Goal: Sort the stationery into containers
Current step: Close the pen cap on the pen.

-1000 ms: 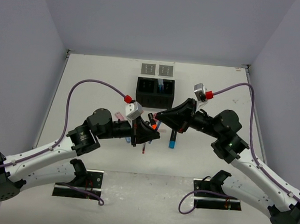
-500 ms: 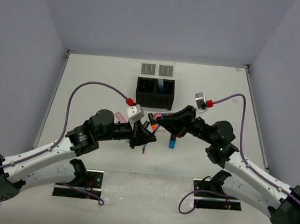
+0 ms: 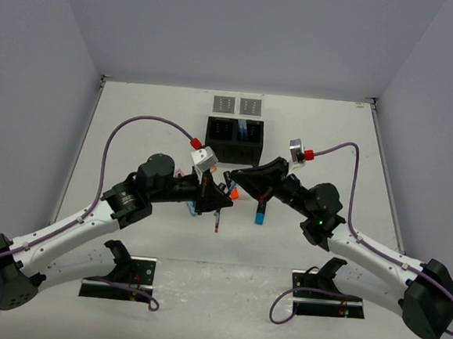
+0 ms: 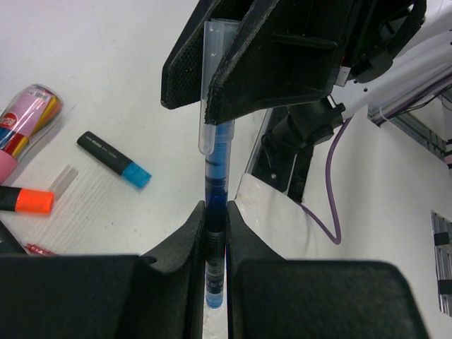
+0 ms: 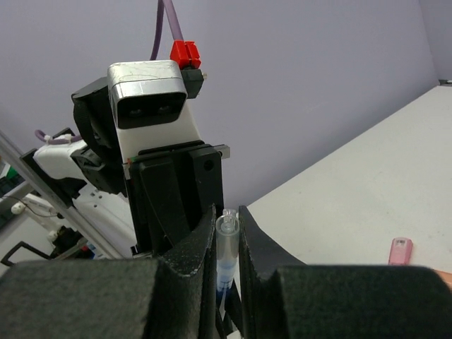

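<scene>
While the left claw [image 4: 215,215] pinched the pen [image 4: 217,166] and the right claw [image 5: 227,213] its cap [image 5: 226,244], a skewed push could have jammed them. Either might have slipped free.

You count two arms [image 3: 89,221] [image 3: 362,247], two grey trays [image 3: 225,104] [image 3: 250,106], and one black box [image 3: 220,152] with two compartments. Stationery you can make out: one blue pen [image 4: 217,169], one red pen [image 3: 216,225], two highlighters [image 4: 113,159] [image 4: 25,200], one clear piece [image 4: 62,180], one pink tube [image 4: 25,116].
</scene>
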Controlling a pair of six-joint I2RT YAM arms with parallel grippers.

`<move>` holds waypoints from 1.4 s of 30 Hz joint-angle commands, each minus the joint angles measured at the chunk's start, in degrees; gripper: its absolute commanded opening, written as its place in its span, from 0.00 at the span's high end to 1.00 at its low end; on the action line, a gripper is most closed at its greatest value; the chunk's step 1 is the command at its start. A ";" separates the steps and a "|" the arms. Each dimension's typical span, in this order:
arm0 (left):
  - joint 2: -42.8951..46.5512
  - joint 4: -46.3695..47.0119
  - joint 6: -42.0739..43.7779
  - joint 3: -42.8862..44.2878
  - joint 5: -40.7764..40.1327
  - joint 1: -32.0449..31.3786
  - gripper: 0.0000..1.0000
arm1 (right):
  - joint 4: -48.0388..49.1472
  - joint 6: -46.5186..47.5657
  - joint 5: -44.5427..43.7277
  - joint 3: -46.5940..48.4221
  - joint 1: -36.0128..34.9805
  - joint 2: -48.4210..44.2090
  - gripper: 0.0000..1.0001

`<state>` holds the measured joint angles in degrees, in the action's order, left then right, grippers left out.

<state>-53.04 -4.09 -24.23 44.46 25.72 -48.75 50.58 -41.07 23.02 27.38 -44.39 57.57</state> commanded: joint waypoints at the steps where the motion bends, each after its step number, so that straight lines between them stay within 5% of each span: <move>1: 0.90 35.32 -6.31 7.18 1.86 2.87 1.00 | -24.38 3.08 8.32 -1.50 -4.10 -1.00 1.00; 7: 4.45 44.58 -11.22 -10.69 5.65 1.99 1.00 | -35.34 5.92 0.03 10.84 -3.16 -8.50 0.97; 12: 7.21 44.95 -10.91 -17.85 7.33 1.55 1.00 | -37.31 6.35 1.41 19.73 -0.42 -7.31 0.95; 21: 8.65 42.20 -8.22 -22.37 6.15 1.55 1.00 | -43.42 7.93 0.84 33.12 1.71 -5.03 0.41; 28: 9.49 44.52 -10.10 -23.76 4.91 1.55 1.00 | -46.97 11.23 5.96 34.43 4.84 -5.98 0.50; 33: 11.05 44.34 -10.69 -22.70 3.82 1.55 1.00 | -44.43 11.93 13.44 26.64 4.24 -6.76 0.44; 38: 10.55 45.43 -11.41 -21.65 3.29 1.51 1.00 | -39.20 10.09 11.97 19.48 0.24 -7.30 0.42; 42: 8.77 46.74 -12.11 -20.74 3.29 1.47 1.00 | -36.46 9.31 11.48 18.16 -1.23 -6.32 0.51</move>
<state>-43.18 38.39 -35.23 20.91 29.99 -47.33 7.83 -30.92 33.08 45.33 -44.45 51.46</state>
